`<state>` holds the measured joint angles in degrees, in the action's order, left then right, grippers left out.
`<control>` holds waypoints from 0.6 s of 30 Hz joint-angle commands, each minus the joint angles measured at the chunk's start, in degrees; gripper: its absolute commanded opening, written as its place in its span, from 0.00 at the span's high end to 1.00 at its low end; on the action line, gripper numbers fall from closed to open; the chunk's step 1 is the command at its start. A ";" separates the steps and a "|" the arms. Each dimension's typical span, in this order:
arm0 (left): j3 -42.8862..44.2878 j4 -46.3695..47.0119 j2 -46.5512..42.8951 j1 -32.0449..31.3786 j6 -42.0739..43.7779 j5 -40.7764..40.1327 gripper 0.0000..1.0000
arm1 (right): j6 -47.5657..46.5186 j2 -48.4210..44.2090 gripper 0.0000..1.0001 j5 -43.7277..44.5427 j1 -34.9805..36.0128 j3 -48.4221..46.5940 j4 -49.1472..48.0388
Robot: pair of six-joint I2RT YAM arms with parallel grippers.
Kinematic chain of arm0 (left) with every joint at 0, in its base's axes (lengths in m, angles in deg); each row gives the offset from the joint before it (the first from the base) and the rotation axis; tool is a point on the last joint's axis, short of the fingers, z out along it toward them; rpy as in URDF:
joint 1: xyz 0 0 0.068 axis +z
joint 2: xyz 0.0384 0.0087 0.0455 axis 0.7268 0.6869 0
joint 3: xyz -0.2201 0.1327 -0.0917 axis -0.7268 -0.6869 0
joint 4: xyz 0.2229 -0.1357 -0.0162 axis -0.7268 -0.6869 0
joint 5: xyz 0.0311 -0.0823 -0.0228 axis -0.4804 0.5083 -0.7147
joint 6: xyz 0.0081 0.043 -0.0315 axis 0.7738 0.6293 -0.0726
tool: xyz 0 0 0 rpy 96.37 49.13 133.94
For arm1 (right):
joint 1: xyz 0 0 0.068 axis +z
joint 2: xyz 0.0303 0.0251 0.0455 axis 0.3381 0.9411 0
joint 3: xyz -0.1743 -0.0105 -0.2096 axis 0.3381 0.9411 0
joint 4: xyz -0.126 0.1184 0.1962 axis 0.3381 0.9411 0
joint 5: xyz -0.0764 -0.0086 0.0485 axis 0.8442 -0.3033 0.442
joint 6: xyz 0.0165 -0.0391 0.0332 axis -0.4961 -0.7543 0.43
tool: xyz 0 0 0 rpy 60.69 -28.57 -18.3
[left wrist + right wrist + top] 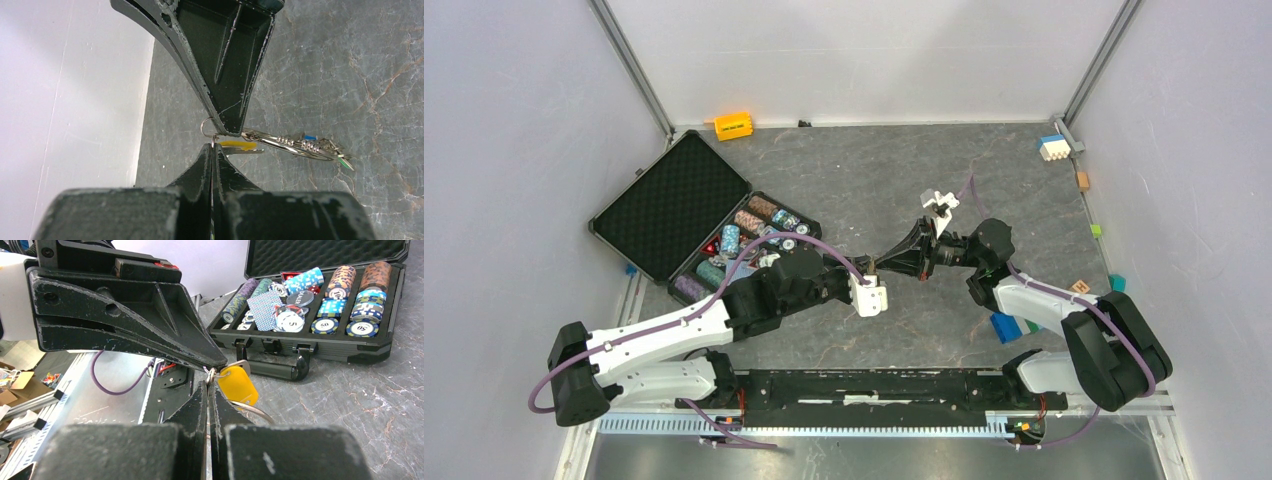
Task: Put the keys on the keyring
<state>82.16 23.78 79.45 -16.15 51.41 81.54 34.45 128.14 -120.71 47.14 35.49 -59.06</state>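
Both grippers meet tip to tip above the middle of the table. My left gripper (871,270) (213,146) is shut on the small wire ring (206,127) of a key with a yellow tag (237,145). My right gripper (896,263) (209,385) is shut on the same small wire ring. The large silver keyring (287,142) (252,410) carries several keys with a blue tag (310,136) and a green tag (345,161). The yellow tag (237,385) hangs right beside my right fingertips. The key's blade is mostly hidden.
An open black case of poker chips (674,215) (325,305) lies at the left. An orange-yellow block (733,125) and a blue-white brick stack (1053,147) sit at the back. A blue block (1006,327) and small blocks (1081,287) lie near the right arm.
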 commanded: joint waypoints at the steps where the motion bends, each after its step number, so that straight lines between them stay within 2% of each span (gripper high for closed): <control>1: 2.35 3.56 -0.51 -0.51 -0.11 1.96 0.98 | -0.97 -1.08 1.00 0.03 0.65 -2.40 -1.08; 18: 2.53 3.95 -0.09 -0.51 -0.41 1.12 0.98 | -2.41 -1.21 1.00 -0.32 0.66 -2.48 0.00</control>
<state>82.16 23.63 79.45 -16.15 51.41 81.54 33.79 128.14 -120.87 47.14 35.42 -58.36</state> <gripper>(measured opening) 0.022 0.009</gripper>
